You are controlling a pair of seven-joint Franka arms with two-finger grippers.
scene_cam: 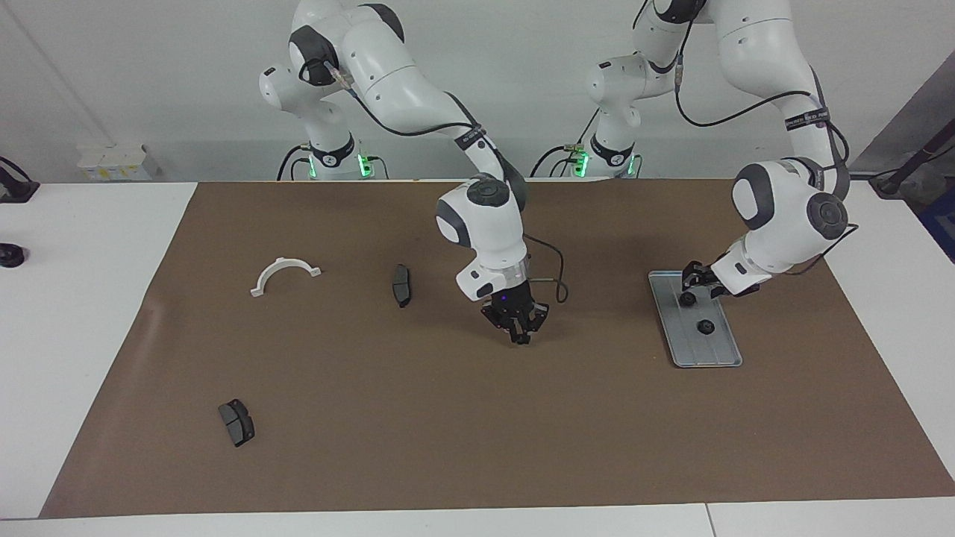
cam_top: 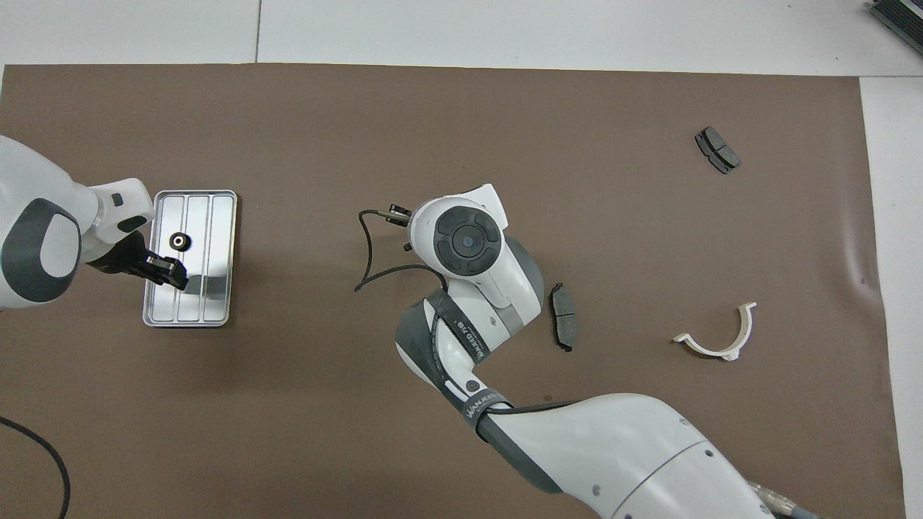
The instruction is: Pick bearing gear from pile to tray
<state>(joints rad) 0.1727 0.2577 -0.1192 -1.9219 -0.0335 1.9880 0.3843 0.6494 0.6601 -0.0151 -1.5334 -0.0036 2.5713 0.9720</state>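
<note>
The tray (scene_cam: 701, 362) lay flat on the brown mat (scene_cam: 477, 432) toward the left arm's end of the desk (scene_cam: 74, 313), lengthwise toward the robots, within that arm's easy reach. One small black gear (scene_cam: 703, 326) sat in it, about midway along, apart from the rim. The low rim and grooves looked meant to stop such a round part rolling off.

The left gripper (scene_cam: 688, 292) hung low over the tray's end nearest the robots, tilted down at it. Its jaws were apart, but from where I stood I could not tell whether the dark knob at their tip was another gear.

The right gripper (scene_cam: 517, 337) pointed straight down over the middle of the mat, jaws slightly apart at the tips. If a tiny gear was pinched there I could not see it. My guess was that it was heading for the tray.

The remaining parts lay scattered toward the right arm's end: a white half-ring (scene_cam: 284, 273), a brake pad (scene_cam: 401, 285) beside it, and a second brake pad (scene_cam: 236, 422) well apart, closer to the desk's front edge. I saw no loose gear among them.
</note>
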